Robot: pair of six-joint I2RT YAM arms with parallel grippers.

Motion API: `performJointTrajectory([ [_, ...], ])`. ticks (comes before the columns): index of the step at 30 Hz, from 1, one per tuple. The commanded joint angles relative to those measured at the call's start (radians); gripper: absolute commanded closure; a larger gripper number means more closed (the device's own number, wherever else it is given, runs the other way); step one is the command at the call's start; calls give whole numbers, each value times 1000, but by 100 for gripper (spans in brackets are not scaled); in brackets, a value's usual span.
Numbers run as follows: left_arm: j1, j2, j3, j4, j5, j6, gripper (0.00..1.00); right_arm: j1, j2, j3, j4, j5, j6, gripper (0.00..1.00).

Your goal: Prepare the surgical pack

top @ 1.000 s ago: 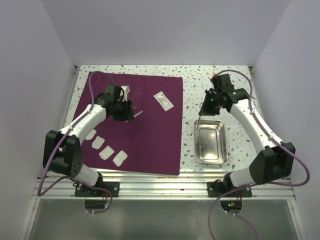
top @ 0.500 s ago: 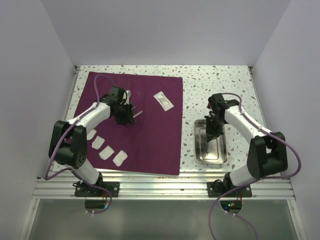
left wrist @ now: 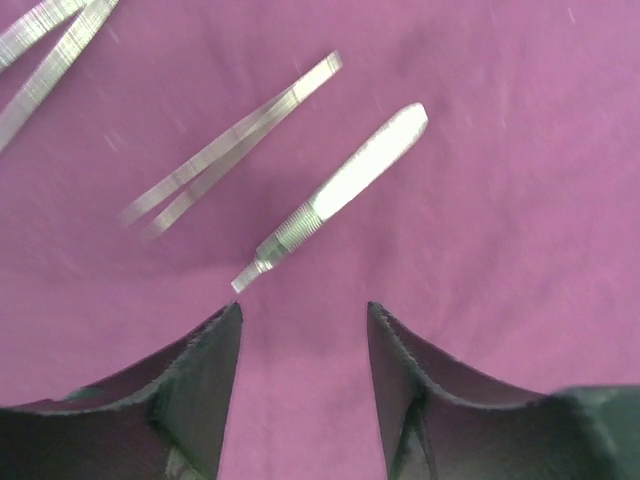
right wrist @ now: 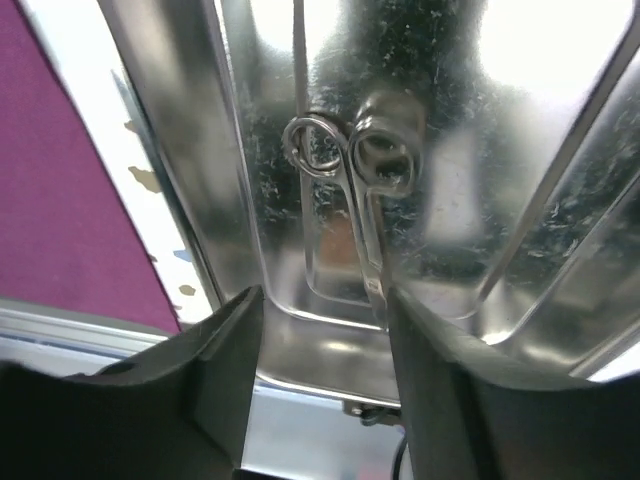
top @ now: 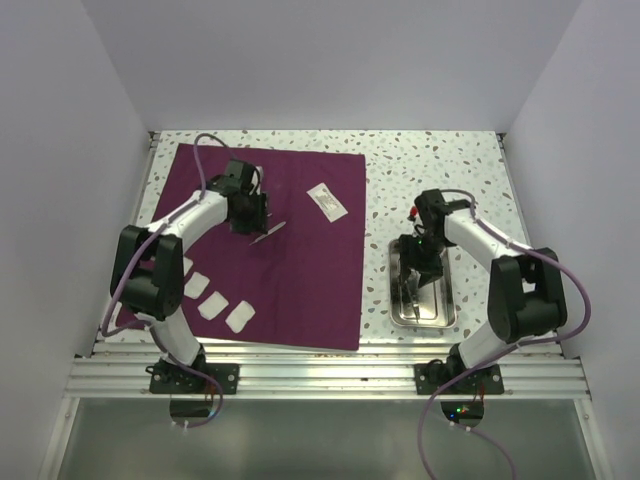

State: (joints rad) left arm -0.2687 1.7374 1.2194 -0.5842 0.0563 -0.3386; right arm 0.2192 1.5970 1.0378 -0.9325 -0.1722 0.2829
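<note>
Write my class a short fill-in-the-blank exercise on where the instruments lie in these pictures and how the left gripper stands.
1. The ring-handled instrument lies inside the steel ____.
2. The scalpel handle and the tweezers lie on the maroon ____.
3. The left gripper above them has its jaws ____.
Missing words: tray; cloth; open.
</note>
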Motion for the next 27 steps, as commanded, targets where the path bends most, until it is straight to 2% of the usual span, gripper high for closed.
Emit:
performJointTrajectory([
  [1,3,39,77,43,-102,84,49,-6,-61,57,-38,5,-10,42],
  [3,3,51,91,76,-148,148,55,-6,-80,89,-83,7,-10,39],
  [6,3,82,106,108,-153,272,57,-6,-133,116,-115,-52,-10,37],
  [12,3,123,115,159,-121,415,50,-1,-178,117,-123,-164,-4,37],
  [19,13,152,97,196,-61,497,44,9,-204,85,-97,-214,6,36],
  [27,28,229,166,167,-12,513,47,17,-198,82,-85,-228,6,36],
])
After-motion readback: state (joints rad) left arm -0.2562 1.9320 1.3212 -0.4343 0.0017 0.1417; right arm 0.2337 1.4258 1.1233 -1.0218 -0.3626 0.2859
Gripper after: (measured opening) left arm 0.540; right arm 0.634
